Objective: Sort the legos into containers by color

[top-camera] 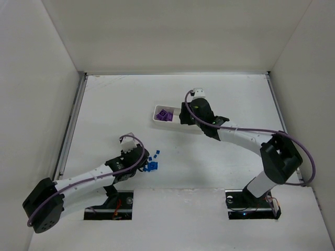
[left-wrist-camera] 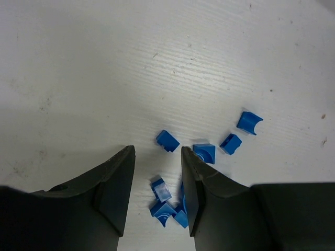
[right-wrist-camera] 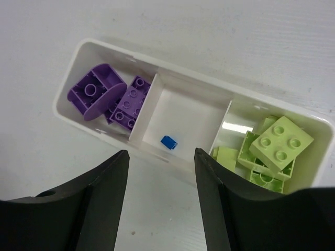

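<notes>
Several small dark blue legos lie loose on the table: one just past my left gripper's tips, a small cluster between its fingers, others to the right. My left gripper hangs low over them, open, gripping nothing. The containers are three compartments of one white tray. Purple legos fill the left one, a single blue lego lies in the middle one, and yellow-green legos sit in the right one. My right gripper is open and empty above the tray's near wall.
From above, the blue pile lies beside the left gripper, and the right gripper covers most of the tray. White walls enclose the table on three sides.
</notes>
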Robot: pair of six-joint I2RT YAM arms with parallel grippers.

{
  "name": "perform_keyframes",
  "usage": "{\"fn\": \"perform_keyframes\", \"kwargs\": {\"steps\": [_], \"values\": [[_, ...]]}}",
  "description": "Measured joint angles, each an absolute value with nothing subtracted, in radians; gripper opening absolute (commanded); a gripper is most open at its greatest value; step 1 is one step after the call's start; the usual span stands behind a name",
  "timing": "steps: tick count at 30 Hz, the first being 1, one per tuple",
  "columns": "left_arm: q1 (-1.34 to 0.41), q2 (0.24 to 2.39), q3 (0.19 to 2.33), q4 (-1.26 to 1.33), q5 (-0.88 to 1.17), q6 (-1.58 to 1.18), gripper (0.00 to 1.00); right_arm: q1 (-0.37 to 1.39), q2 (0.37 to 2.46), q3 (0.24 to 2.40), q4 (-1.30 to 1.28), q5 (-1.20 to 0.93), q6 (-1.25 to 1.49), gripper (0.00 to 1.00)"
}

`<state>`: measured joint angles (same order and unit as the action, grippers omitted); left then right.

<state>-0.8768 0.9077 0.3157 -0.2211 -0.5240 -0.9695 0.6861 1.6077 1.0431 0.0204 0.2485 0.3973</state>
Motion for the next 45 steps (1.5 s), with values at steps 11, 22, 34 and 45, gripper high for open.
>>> {"fn": "perform_keyframes", "kwargs": {"steps": [11, 22, 34, 45], "values": [[-0.849, 1.031, 0.338, -0.125, -0.516, -0.908, 0.29, 0.784, 1.501, 0.868, 0.091, 0.249, 0.439, 0.58], [-0.856, 1.085, 0.356, -0.093, -0.524, -0.898, 0.21, 0.784, 1.451, 0.834, 0.139, 0.25, 0.453, 0.59], [-0.876, 1.147, 0.4, -0.113, -0.542, -0.891, 0.25, 0.784, 1.356, 0.801, 0.144, 0.25, 0.469, 0.6], [-0.947, 1.255, 0.474, -0.184, -0.633, -0.9, 0.13, 0.784, 1.319, 0.776, 0.144, 0.25, 0.476, 0.6]]}}
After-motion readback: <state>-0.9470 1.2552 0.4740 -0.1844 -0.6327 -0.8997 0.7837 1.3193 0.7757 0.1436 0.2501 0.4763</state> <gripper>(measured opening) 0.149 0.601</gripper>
